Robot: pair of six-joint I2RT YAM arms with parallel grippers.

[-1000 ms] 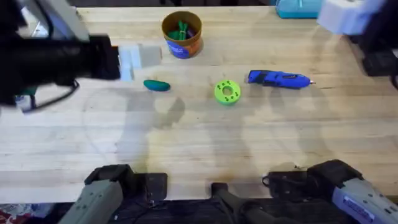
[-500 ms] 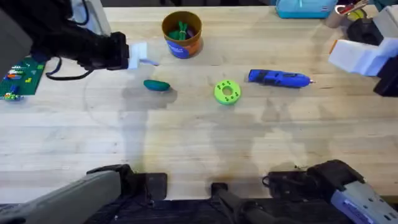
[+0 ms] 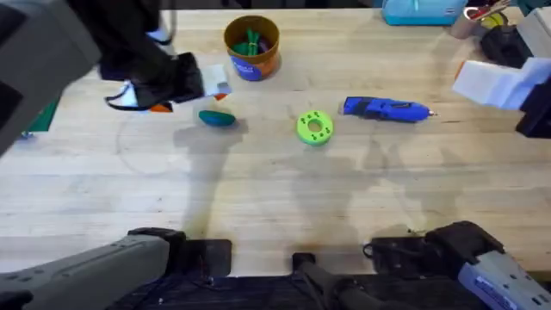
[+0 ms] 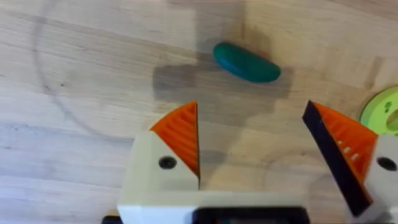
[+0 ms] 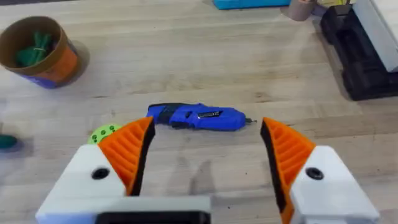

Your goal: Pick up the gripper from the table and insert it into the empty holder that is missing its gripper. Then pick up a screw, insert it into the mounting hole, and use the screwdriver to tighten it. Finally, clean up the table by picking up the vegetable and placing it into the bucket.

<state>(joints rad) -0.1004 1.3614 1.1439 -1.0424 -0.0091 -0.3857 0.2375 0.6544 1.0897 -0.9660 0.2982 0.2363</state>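
Observation:
The vegetable (image 3: 217,118) is a small dark green oblong lying on the wood just below and left of the bucket (image 3: 251,47). My left gripper (image 3: 196,90) hovers beside and above it. In the left wrist view the vegetable (image 4: 246,62) lies just ahead of the left gripper (image 4: 258,146), which is open and empty. The blue screwdriver (image 3: 385,108) lies at the right of centre. My right gripper (image 3: 492,82) hangs near the table's right edge. In the right wrist view the screwdriver (image 5: 199,117) lies ahead of the open, empty right gripper (image 5: 205,155). The loose gripper, holder and screw are out of view.
A lime-green disc with holes (image 3: 314,127) sits between the vegetable and the screwdriver. The bucket holds green pieces. A light blue box (image 3: 417,10) stands at the back edge, and black equipment (image 5: 357,56) sits at the far right.
My left arm has swung right and toward the vegetable, its gripper now close beside it. The right gripper dropped to the right edge a second ago and has since stayed put.

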